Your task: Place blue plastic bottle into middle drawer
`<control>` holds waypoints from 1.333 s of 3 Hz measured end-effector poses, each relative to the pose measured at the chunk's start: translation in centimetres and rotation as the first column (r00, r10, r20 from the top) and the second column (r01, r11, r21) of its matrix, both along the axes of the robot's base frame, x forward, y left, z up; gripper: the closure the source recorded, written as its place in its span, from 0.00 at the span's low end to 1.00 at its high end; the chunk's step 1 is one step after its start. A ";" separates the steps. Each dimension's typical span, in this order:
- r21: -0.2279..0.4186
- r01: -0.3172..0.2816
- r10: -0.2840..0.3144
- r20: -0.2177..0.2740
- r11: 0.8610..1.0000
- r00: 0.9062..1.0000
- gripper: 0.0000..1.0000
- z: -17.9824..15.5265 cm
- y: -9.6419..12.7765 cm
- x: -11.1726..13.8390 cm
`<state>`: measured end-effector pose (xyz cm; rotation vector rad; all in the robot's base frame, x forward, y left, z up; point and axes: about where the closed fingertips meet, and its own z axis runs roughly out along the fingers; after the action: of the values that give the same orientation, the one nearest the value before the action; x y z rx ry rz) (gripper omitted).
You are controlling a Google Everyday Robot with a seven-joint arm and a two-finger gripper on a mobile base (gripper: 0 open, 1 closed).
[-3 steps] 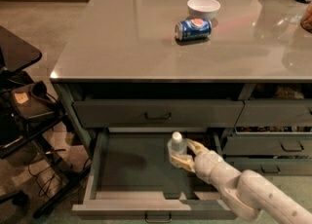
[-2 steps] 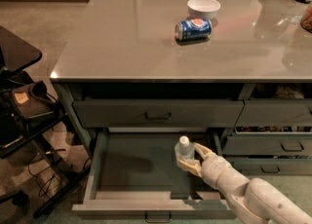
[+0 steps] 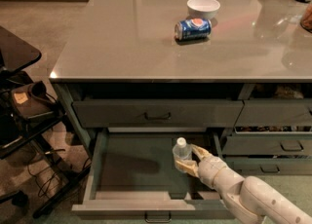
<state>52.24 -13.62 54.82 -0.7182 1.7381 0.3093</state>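
The blue plastic bottle [image 3: 181, 150], clear with a white cap, stands upright inside the middle drawer [image 3: 129, 162], which is pulled wide open. My gripper [image 3: 188, 161] reaches into the drawer from the lower right. Its tan fingers [image 3: 199, 151] are closed around the bottle's lower body, at the right side of the drawer. I cannot tell whether the bottle's base touches the drawer floor.
The top drawer [image 3: 156, 113] above is shut. A blue soda can [image 3: 193, 28] lies on its side next to a white bowl [image 3: 203, 7] on the grey counter [image 3: 136, 43]. Narrower drawers [image 3: 273, 113] fill the right column. A black stand with cables [image 3: 22, 101] is at left.
The gripper and the bottle have shifted a little to the right and slightly lower in the open drawer. The can, bowl and drawers have not moved.
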 end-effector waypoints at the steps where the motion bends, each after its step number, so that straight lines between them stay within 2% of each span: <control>1: -0.030 0.012 -0.015 -0.084 0.999 0.996 1.00 -4.2 0.1 0.3; 2: -0.049 0.032 -0.038 -0.139 0.998 0.990 1.00 -7.1 -0.3 0.2; 3: -0.056 0.037 -0.045 -0.155 0.998 0.987 1.00 -8.0 -0.4 0.1; 4: -0.056 0.037 -0.045 -0.155 0.998 0.987 0.82 -8.0 -0.4 0.1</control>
<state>52.35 -14.04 46.83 -0.7109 1.9132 0.2986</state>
